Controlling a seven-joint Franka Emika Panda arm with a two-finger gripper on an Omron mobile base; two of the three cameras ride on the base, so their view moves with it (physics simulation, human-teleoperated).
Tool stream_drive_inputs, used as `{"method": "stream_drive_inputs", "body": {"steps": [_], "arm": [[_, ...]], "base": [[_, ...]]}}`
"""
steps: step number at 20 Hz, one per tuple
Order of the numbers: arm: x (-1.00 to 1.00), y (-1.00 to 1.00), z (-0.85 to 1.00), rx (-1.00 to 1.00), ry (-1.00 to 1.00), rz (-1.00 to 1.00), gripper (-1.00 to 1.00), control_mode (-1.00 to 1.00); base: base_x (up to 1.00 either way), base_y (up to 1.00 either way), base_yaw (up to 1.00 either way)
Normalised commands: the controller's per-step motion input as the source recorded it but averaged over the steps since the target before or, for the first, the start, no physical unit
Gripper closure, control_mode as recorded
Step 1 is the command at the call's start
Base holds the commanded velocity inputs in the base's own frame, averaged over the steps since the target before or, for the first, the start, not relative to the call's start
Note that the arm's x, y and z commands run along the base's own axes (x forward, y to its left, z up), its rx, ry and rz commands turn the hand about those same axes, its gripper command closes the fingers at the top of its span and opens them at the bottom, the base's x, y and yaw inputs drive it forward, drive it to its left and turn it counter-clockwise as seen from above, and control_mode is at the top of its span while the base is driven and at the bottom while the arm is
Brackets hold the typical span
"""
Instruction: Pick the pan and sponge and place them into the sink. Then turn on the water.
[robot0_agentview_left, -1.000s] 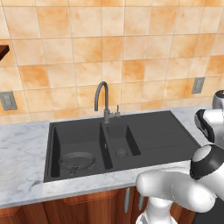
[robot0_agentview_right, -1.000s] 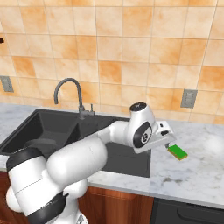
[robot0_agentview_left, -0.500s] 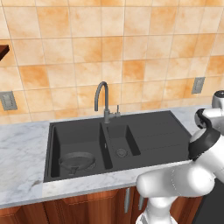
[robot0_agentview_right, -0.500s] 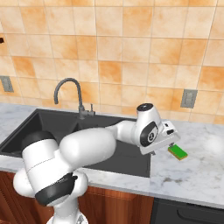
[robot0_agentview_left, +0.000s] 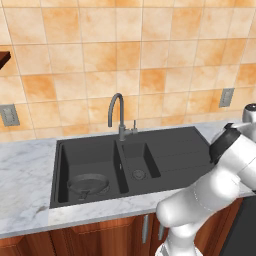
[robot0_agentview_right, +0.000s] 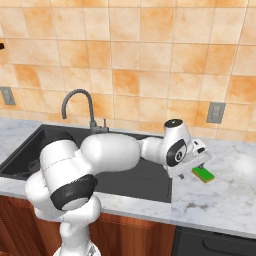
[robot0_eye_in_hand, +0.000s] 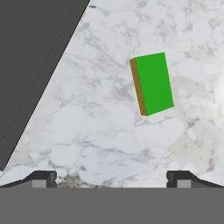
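The green-topped sponge (robot0_eye_in_hand: 152, 83) lies flat on the marble counter, right of the sink (robot0_eye_in_hand: 30, 52). My gripper (robot0_eye_in_hand: 111, 178) hovers above it, open, with its fingertips (robot0_eye_in_hand: 41, 177) wide apart and nothing between them. From the right base view, the gripper (robot0_agentview_right: 194, 165) hangs just left of and over the sponge (robot0_agentview_right: 203, 174). The dark pan (robot0_agentview_left: 88, 184) rests in the large left basin of the black sink (robot0_agentview_left: 175, 150). No stream falls from the grey faucet (robot0_agentview_left: 117, 112).
Marble counter (robot0_agentview_right: 225, 200) stretches right of the sink, with its front edge close by. Wall outlets (robot0_agentview_right: 215, 112) sit on the tiled backsplash. My own arm spans over the sink's drainboard (robot0_agentview_right: 150, 175).
The arm has stretched further right and the hand has dropped closer over the sponge. Pan and sponge have stayed in place.
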Motion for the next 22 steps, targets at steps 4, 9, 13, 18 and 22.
{"method": "stream_drive_inputs", "body": {"steps": [4,9,13,18,22], "arm": [[0.20,-0.23,-0.14,0.02,0.07,0.08,-1.00,-1.00],[0.25,-0.11,-0.15,0.05,0.10,0.09,-1.00,-1.00],[0.26,-0.08,-0.15,0.04,0.10,0.09,-1.00,-1.00],[0.27,-0.19,-0.11,0.03,0.08,0.09,-1.00,-1.00],[0.31,-0.28,-0.16,0.02,0.08,0.10,-1.00,-1.00]], "base": [[0.00,0.00,0.00],[0.00,0.00,0.00],[0.00,0.00,0.00],[0.00,0.00,0.00],[0.00,0.00,0.00]]}}
